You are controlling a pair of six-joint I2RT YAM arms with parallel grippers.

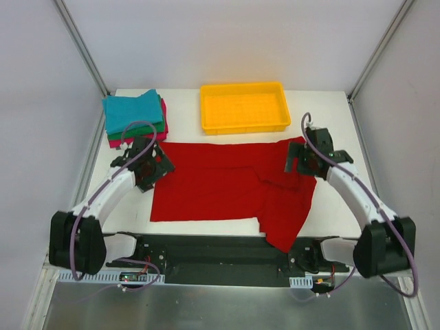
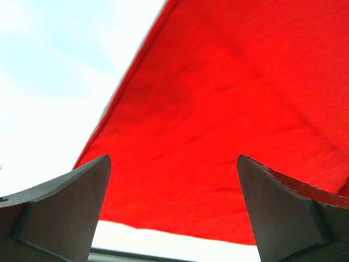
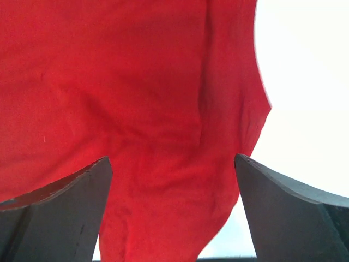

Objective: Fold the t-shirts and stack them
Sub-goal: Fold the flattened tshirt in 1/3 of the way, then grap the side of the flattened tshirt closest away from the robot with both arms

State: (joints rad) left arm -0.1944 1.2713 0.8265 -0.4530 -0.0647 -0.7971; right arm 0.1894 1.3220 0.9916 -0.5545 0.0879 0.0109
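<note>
A large bright red t-shirt [image 1: 220, 185] lies spread on the white table, its right part folded over and hanging toward the front edge. A stack of folded shirts [image 1: 134, 113], teal on top with green and pink-red beneath, sits at the back left. My left gripper [image 1: 152, 165] is open over the red shirt's [image 2: 218, 109] back left corner. My right gripper [image 1: 297, 159] is open over the shirt's [image 3: 136, 109] back right corner, with cloth between the spread fingers [image 3: 65, 207] but not pinched.
A yellow plastic tray [image 1: 243, 125] stands at the back centre, just behind the red shirt. White table [image 1: 337, 206] shows to the right of the shirt. Frame posts rise at both back corners.
</note>
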